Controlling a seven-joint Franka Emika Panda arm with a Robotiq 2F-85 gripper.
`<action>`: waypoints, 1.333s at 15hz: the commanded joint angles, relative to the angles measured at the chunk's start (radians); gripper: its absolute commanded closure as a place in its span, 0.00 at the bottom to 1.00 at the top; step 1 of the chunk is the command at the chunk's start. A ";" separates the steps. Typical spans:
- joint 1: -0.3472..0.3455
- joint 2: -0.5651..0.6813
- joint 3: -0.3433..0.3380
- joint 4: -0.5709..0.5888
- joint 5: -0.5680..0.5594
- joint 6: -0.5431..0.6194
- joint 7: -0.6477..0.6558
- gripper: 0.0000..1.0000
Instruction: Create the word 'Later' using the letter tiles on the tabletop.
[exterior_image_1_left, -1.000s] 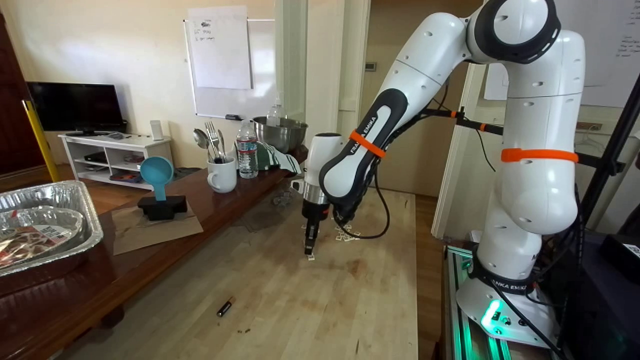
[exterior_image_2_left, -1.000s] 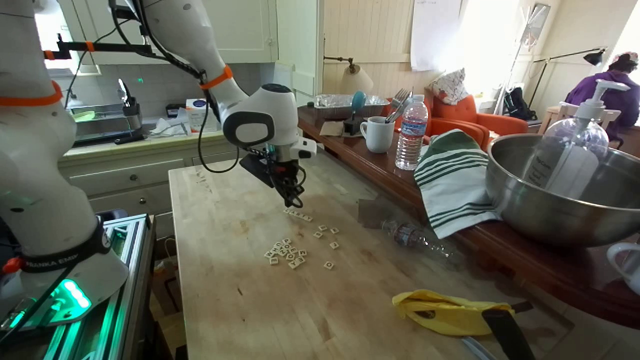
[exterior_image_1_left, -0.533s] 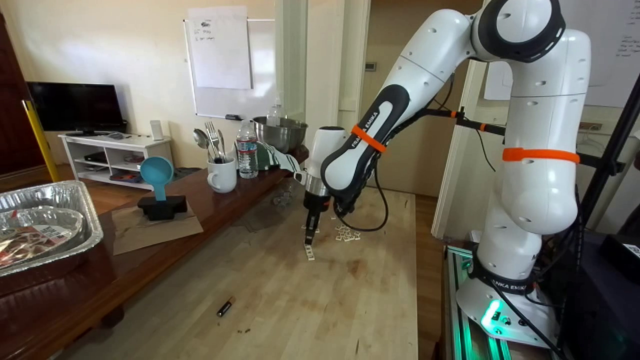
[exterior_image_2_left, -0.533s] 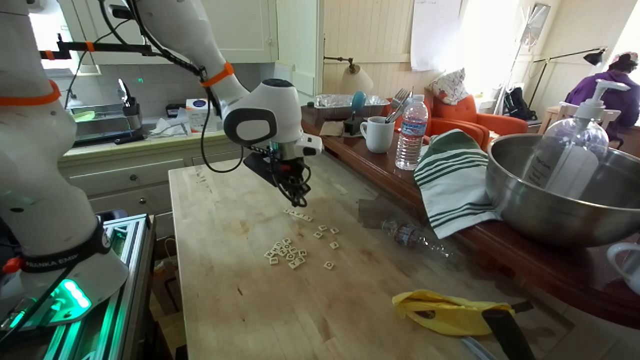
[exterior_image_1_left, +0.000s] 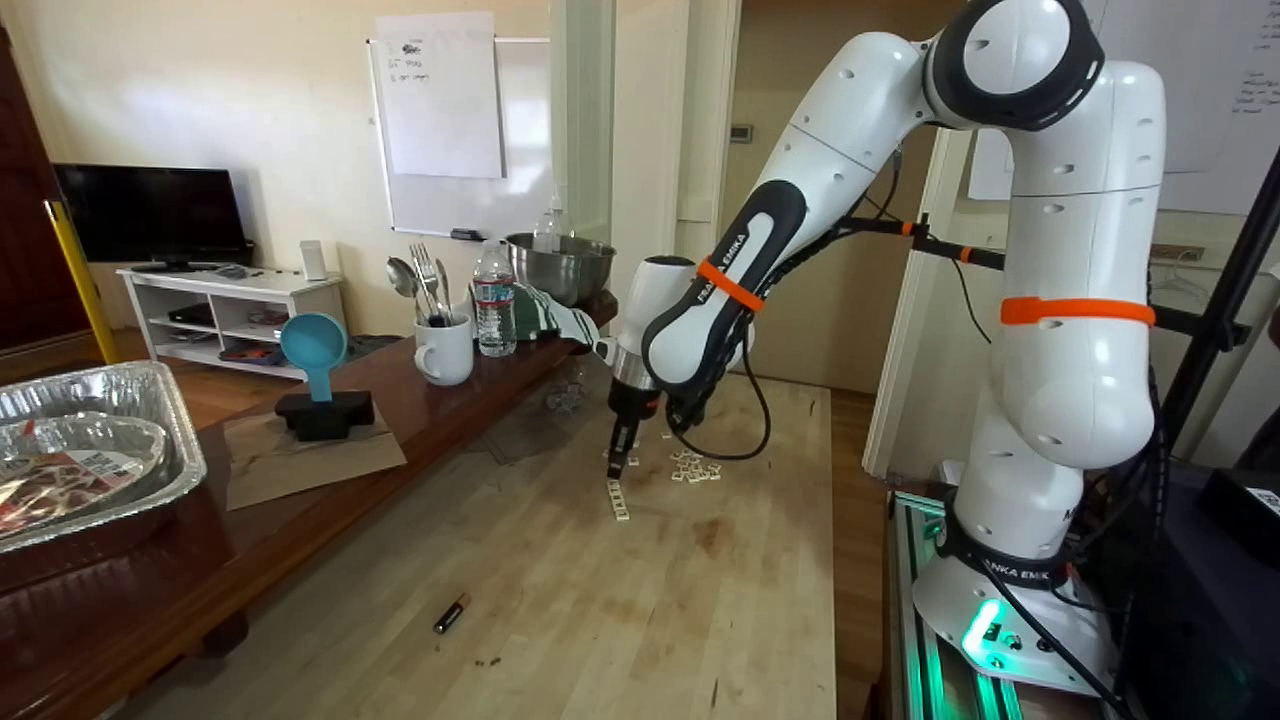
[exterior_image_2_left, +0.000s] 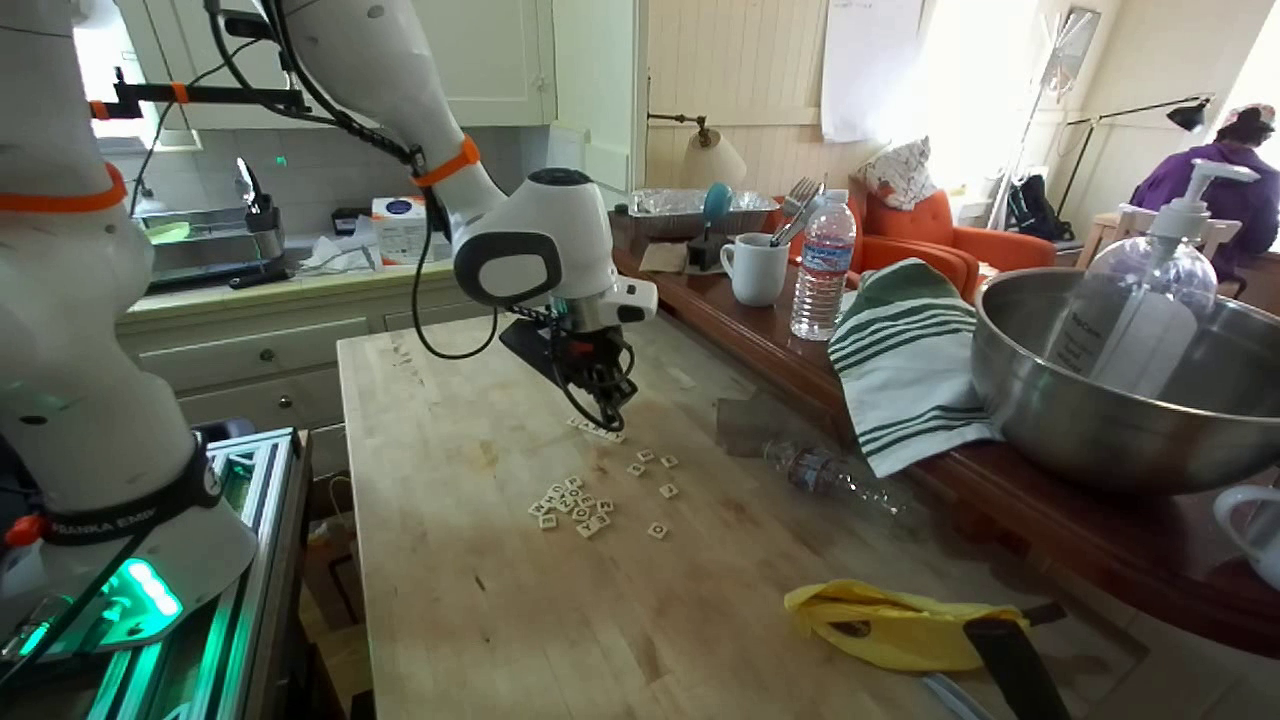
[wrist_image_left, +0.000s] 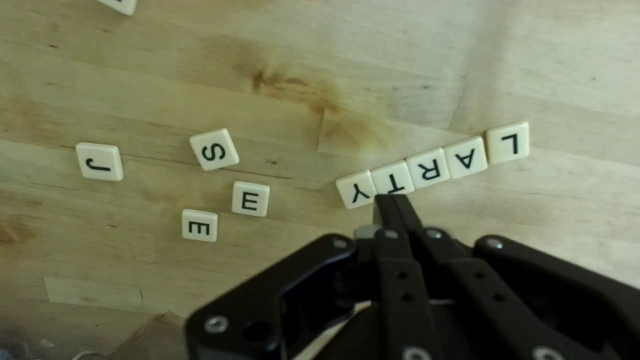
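Note:
Letter tiles lie on the pale wooden tabletop (exterior_image_1_left: 740, 590). In the wrist view a slanted row runs L (wrist_image_left: 508, 142), A (wrist_image_left: 465, 157), R (wrist_image_left: 428, 168), T (wrist_image_left: 390, 175), Y (wrist_image_left: 356, 190), with L slightly offset. Left of it are loose tiles S (wrist_image_left: 214, 149), E (wrist_image_left: 251, 199), another E (wrist_image_left: 199, 225) and J (wrist_image_left: 99, 161). My gripper (wrist_image_left: 391, 196) is shut with nothing between its fingers. Its tips overlap the lower edge of T in that view; contact is unclear. Both exterior views show it at the row, which it partly hides from an exterior view (exterior_image_2_left: 612, 424).
A cluster of several tiles (exterior_image_2_left: 575, 503) lies beside the row. A battery (exterior_image_1_left: 451, 614), a yellow object (exterior_image_2_left: 900, 625) and a clear bottle (exterior_image_2_left: 835, 480) are also on the tabletop. Along one side, a raised dark shelf (exterior_image_1_left: 480, 420) holds a mug (exterior_image_2_left: 757, 268) and a metal bowl (exterior_image_2_left: 1120, 400).
My gripper has travelled along the row from its L end toward its Y end, uncovering more tiles in an exterior view. The loose tiles and the cluster look unmoved; the jaws stay shut.

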 joint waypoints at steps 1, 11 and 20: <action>-0.009 0.064 0.003 0.034 -0.030 0.044 0.028 1.00; -0.003 0.116 -0.008 0.058 -0.093 0.043 0.059 1.00; -0.013 0.112 -0.066 0.059 -0.182 0.037 0.123 1.00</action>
